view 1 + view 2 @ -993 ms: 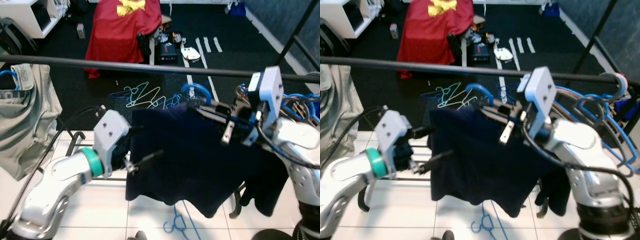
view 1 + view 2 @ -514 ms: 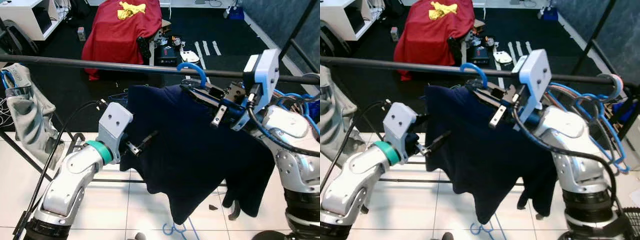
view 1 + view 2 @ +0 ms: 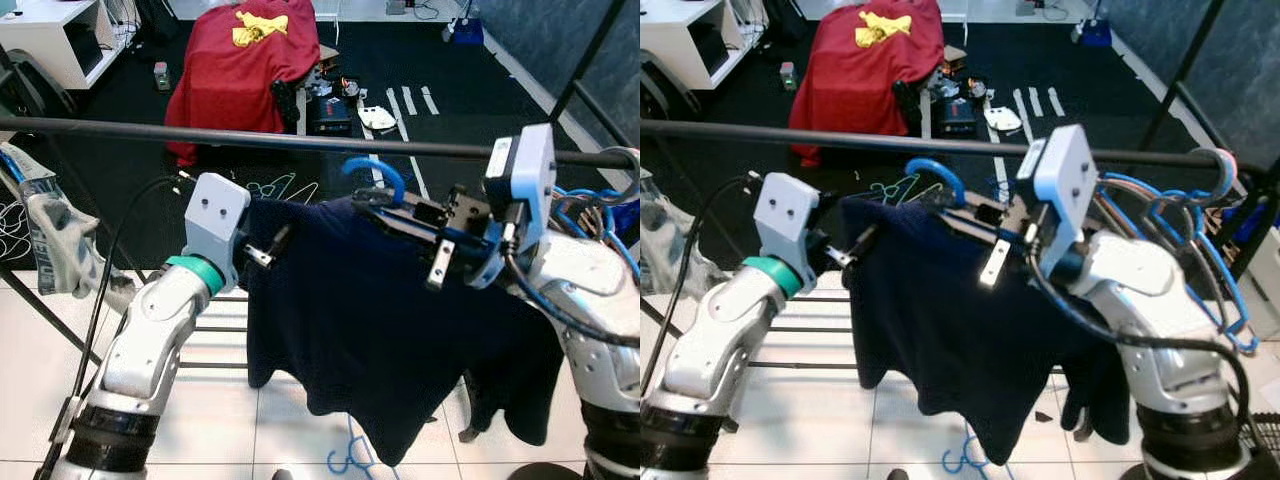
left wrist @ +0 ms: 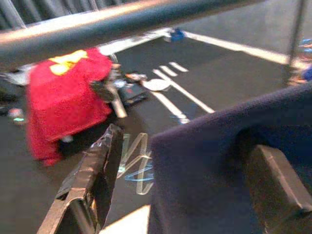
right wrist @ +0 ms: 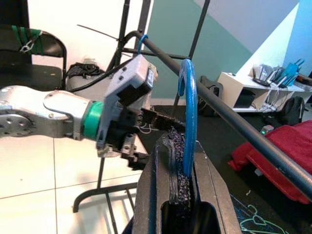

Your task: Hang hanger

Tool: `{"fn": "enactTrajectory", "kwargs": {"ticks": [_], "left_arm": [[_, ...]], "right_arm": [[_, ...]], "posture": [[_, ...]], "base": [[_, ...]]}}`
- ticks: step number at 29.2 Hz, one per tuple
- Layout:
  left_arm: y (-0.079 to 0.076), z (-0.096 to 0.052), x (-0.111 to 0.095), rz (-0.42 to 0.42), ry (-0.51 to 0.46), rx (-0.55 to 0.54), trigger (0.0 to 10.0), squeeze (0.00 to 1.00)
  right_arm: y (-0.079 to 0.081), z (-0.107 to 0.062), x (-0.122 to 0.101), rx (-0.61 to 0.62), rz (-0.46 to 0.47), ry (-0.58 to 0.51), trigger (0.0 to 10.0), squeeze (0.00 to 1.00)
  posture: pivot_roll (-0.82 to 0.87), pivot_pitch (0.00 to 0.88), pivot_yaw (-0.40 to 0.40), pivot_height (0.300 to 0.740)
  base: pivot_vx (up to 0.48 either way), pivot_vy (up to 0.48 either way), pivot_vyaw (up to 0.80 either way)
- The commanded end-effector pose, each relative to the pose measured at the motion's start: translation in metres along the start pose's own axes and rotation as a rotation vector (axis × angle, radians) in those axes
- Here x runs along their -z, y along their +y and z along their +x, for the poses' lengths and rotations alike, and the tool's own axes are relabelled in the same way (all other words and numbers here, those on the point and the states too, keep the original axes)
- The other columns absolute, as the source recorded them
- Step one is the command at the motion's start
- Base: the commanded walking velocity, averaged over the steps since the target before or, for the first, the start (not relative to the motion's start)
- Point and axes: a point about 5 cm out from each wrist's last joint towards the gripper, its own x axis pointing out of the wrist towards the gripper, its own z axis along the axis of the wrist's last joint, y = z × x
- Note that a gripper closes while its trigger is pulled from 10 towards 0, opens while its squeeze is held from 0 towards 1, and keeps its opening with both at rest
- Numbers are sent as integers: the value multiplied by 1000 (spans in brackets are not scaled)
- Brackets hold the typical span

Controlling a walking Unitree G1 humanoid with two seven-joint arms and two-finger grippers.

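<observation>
A blue hanger (image 3: 372, 172) carries a dark navy garment (image 3: 380, 320). My right gripper (image 3: 388, 206) is shut on the hanger's neck, which sits between its fingers (image 5: 168, 161) in the right wrist view. The hanger's hook (image 5: 188, 97) is close to the black rail (image 3: 200, 133), just below and in front of it in the eye views. My left gripper (image 3: 266, 249) is at the garment's left shoulder. It is open, with the navy cloth edge (image 4: 204, 161) lying between its spread fingers (image 4: 92, 180).
A grey garment (image 3: 55, 235) hangs at the rail's left end. Several blue hangers (image 3: 1200, 230) crowd its right end. On the dark floor beyond lie a red cloth (image 3: 250, 60) and loose hangers (image 3: 285, 188). Another blue hanger (image 3: 350, 462) lies on the tiles below.
My right gripper has lifted the hanger and garment up towards the rail. Half a second ago the hook overlapped the rail; now it sits slightly lower. My left gripper rose to the garment's shoulder.
</observation>
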Motion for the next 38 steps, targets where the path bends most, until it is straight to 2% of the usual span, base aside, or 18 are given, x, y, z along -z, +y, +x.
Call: {"fn": "enactTrajectory", "kwargs": {"ticks": [1, 8, 9, 10, 11, 12, 13, 14, 15, 16, 18, 21, 23, 25, 31, 33, 34, 38], "left_arm": [[6, -1, 7, 38, 28, -54, 10000, 0], [4, -1, 13, 29, 54, -39, 10000, 0], [1, -1, 15, 13, 61, -18, 5725, 0], [1, -1, 15, 13, 61, -18, 5725, 0], [-4, 0, 18, -36, 77, 17, 3176, 0], [-4, 0, 18, -36, 77, 17, 3176, 0], [-11, -1, 20, -123, 98, 83, 4863, 0], [-11, -1, 20, -123, 98, 83, 4863, 0], [-19, -4, 19, -211, 108, 202, 10000, 0], [-22, -7, 19, -271, 120, 287, 10000, 0], [-22, -8, 18, -299, 125, 336, 10000, 0], [-11, -6, 21, -263, 136, 324, 10000, 0], [10, -11, 25, -215, 170, 338, 10000, 0], [18, -14, 26, -209, 183, 357, 10000, 0], [36, -28, 30, -181, 232, 406, 10000, 0], [35, -30, 33, -172, 243, 420, 10000, 0], [32, -32, 35, -189, 246, 447, 10000, 1000], [24, -30, 39, -193, 247, 465, 10000, 1000]], "right_arm": [[6, 2, -11, -42, -27, -44, 10000, 0], [5, 2, -18, -42, -43, -63, 10000, 0], [5, 2, -21, -40, -50, -70, 10000, 0], [5, 2, -21, -40, -50, -70, 10000, 0], [4, 2, -23, -40, -60, -74, 10000, 0], [4, 2, -23, -40, -60, -74, 10000, 0], [3, 2, -25, -39, -70, -75, 10000, 0], [3, 2, -25, -39, -70, -75, 10000, 0], [3, 2, -26, -43, -80, -72, 10000, 0], [2, 2, -26, -48, -86, -66, 10000, 0], [2, 2, -27, -53, -90, -60, 10000, 0], [1, 1, -27, -57, -94, -53, 10000, 0], [0, 0, -28, -52, -97, -50, 10000, 0], [0, -1, -28, -47, -100, -48, 10000, 0], [-1, -2, -29, -44, -104, -49, 10000, 0], [-1, -2, -30, -49, -106, -52, 10000, 0], [-1, -2, -32, -53, -110, -57, 10000, 0], [-1, 0, -35, -65, -117, -71, 10000, 0]], "posture": [[-69, 8, 128, 740], [-66, 8, 132, 740], [-66, 8, 133, 740], [-66, 8, 133, 740], [-67, 8, 132, 740], [-67, 8, 132, 740], [-69, 8, 134, 740], [-69, 8, 134, 740], [-71, 8, 135, 740], [-69, 9, 135, 740], [-68, 9, 136, 740], [-68, 9, 138, 740], [-67, 11, 142, 740], [-66, 13, 142, 740], [-62, 12, 142, 740], [-63, 12, 141, 740], [-64, 12, 141, 740], [-65, 12, 141, 740]], "base": [[0, 0, 0], [0, 0, 0], [0, 0, 0], [0, 0, 0], [0, 0, 0], [0, 0, 0], [0, 0, 0], [0, 0, 0], [0, 0, 0], [0, 0, 0], [0, 0, 0], [0, 0, 0], [0, 0, 0], [0, 0, 0], [0, 0, 0], [0, 0, 0], [0, 0, 0], [0, 0, 0]]}}
